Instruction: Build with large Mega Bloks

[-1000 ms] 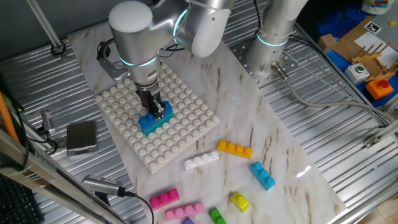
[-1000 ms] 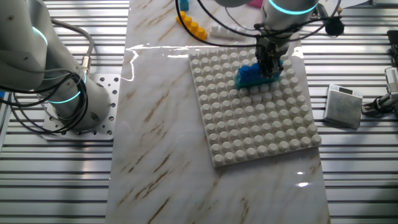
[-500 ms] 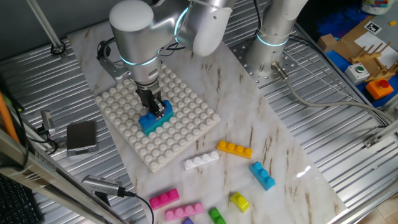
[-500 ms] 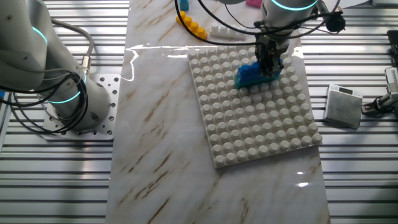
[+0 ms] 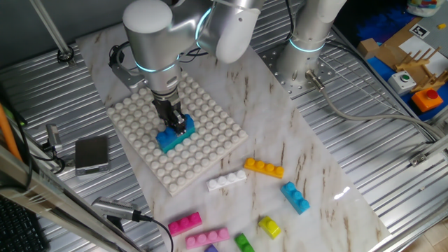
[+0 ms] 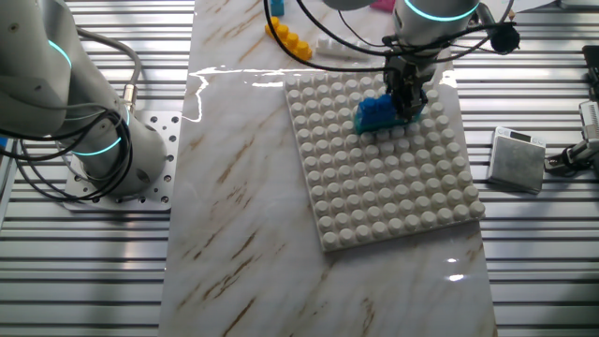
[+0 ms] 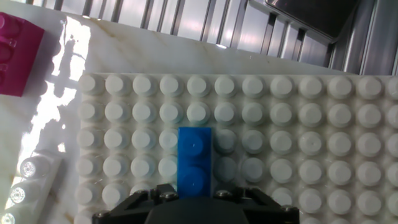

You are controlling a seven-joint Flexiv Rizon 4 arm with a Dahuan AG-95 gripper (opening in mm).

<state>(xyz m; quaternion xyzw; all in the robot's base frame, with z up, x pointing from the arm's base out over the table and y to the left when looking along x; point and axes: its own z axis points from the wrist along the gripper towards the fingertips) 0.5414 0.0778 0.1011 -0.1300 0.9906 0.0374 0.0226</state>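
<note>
A blue Mega Blok (image 5: 168,140) stands on a teal one on the white studded baseplate (image 5: 210,133), near its middle. My gripper (image 5: 178,126) comes straight down onto the brick and is shut on its right end. The other fixed view shows the same brick (image 6: 372,114) under the gripper (image 6: 408,101) at the plate's (image 6: 393,187) far side. In the hand view the blue brick (image 7: 194,158) runs up from between the jaws over the plate (image 7: 298,143). Loose on the marble lie an orange (image 5: 264,167), a white (image 5: 227,180), a teal (image 5: 295,197), two pink (image 5: 185,223), a yellow (image 5: 269,226) and a green brick (image 5: 243,243).
A small grey box (image 5: 92,154) sits on the metal slats left of the plate. A second arm's base (image 5: 304,63) stands at the back of the marble slab. Cardboard and coloured parts (image 5: 413,63) fill the far right.
The gripper with the blue brick has shifted only very slightly on the plate; everything else is as before.
</note>
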